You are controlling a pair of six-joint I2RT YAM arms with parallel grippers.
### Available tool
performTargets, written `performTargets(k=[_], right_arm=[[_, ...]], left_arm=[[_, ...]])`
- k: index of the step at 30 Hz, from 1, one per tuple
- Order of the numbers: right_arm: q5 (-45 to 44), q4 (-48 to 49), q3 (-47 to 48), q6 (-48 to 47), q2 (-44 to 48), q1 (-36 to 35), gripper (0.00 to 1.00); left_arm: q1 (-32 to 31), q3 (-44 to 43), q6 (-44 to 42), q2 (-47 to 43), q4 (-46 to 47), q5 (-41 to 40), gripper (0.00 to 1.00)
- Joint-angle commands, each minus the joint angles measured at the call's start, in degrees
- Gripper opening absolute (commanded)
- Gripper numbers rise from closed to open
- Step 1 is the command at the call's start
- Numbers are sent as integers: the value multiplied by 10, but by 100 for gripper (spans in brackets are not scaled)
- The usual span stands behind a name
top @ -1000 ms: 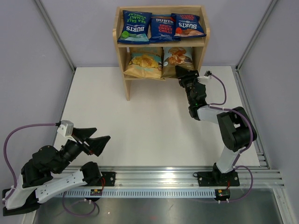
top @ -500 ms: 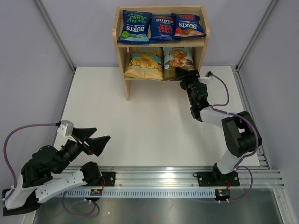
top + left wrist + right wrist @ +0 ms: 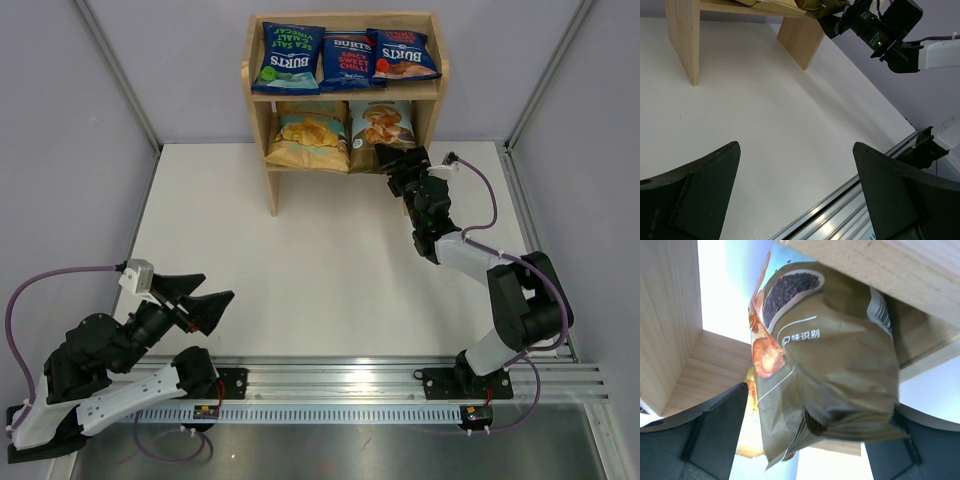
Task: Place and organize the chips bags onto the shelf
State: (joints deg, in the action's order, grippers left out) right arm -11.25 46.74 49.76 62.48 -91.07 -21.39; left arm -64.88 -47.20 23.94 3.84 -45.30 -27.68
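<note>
Nearest to the bases, the left tool (image 3: 217, 291) is held high over the near left part of the worktop (image 3: 300, 250), its jaws spread fully and nothing between them; no bag is seen in this area. Further away, the right arm is stretched out to the shelf (image 3: 272, 190), and the right tool (image 3: 392, 158) is placed at the front of the lower tier. In the right wrist view its jaws are seen wide apart, one on each side of the light-blue-and-brown bag (image 3: 830, 365), so the bag is judged to be released, though it cannot be told whether a finger touches the foil. This bag is lying on the right of the lower tier, just beside the tan bag (image 3: 310, 133), and its near end appears to project a little past the front edge of the board. On the top tier, three small dark-blue bags (image 3: 346, 58) are laid in a row. All five bags are therefore on the shelf, and the task is judged nearly finished. The main risk is in the withdrawal: if a finger is caught on the crinkly foil, the bag may be dragged forward and dropped onto the worktop. The neighbouring tan bag could also be pushed out of line by a sideways move.
</note>
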Motion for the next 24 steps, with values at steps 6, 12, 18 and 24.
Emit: performTargets(k=[6, 12, 18, 24], right_arm=[[12, -60, -13, 5, 54, 3, 99], [35, -77, -40, 5, 92, 14, 99], [51, -129, -45, -17, 142, 22, 99], [59, -262, -45, -81, 220, 23, 99]], left_arm=[[1, -3, 0, -1, 21, -34, 99], [1, -19, 23, 48, -15, -108, 99], [12, -26, 24, 110, -24, -106, 99], [59, -25, 22, 157, -24, -118, 99]])
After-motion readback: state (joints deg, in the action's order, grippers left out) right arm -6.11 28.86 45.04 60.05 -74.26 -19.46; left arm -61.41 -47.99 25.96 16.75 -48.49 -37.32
